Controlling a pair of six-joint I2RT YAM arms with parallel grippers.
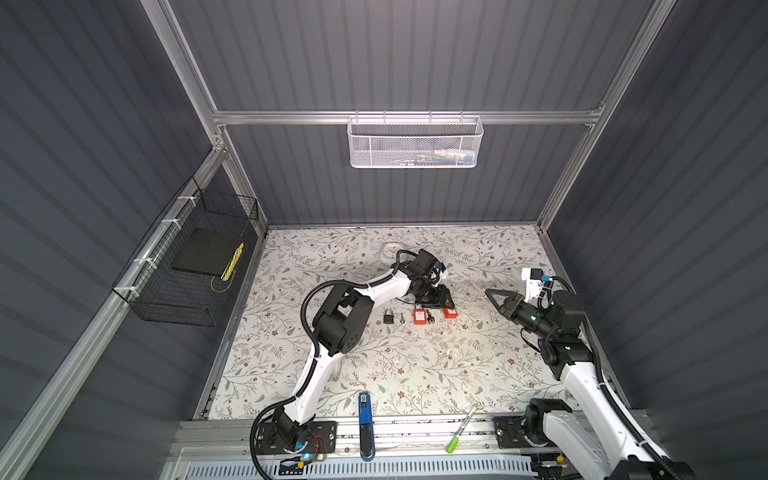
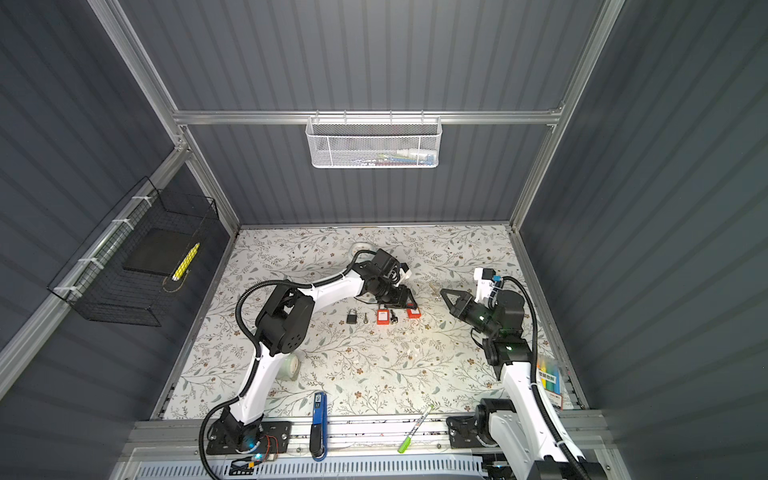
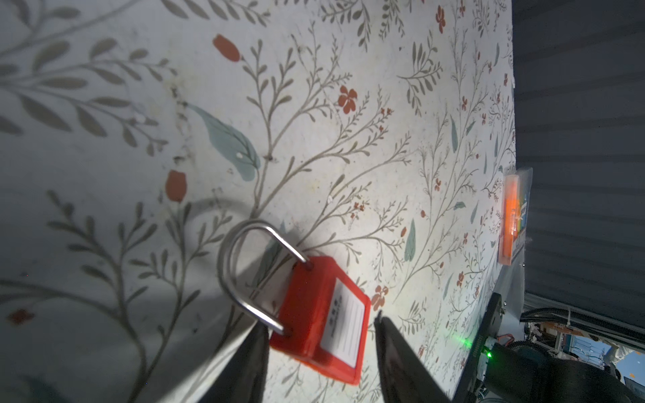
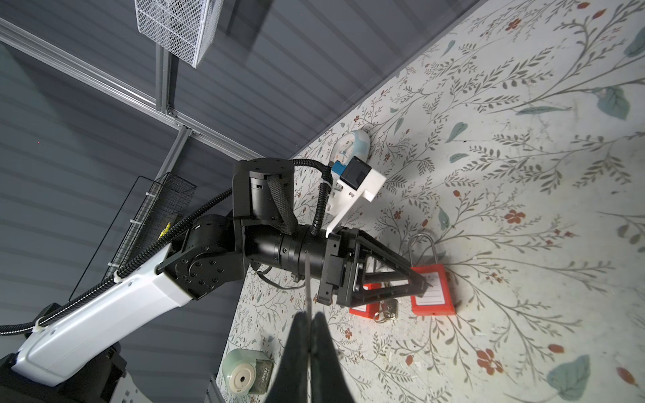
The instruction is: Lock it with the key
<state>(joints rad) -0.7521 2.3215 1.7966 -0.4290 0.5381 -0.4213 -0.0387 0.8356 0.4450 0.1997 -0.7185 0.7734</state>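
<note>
A red padlock (image 3: 324,321) with a white label lies on the flowered table (image 3: 349,157). Both legs of its steel shackle (image 3: 230,258) go into the body. My left gripper (image 3: 321,322) is open around the body, one finger by the shackle leg and the other a little off the far side. In a top view it (image 1: 448,306) covers part of this padlock (image 1: 450,313). My right gripper (image 4: 310,315) hovers to the right, shut, with a thin grey strip sticking out of its tips, seemingly the key (image 4: 307,279) edge-on. In a top view a small pale metal piece shows at its tip (image 1: 487,291).
A second red padlock (image 1: 420,316) and keys on a ring (image 1: 431,319) lie just left of the held-around one. Further left are a black padlock (image 1: 388,316) and a loose key (image 1: 402,319). A green tape dispenser (image 4: 247,375) and an orange packet (image 3: 511,219) sit near the table's edges.
</note>
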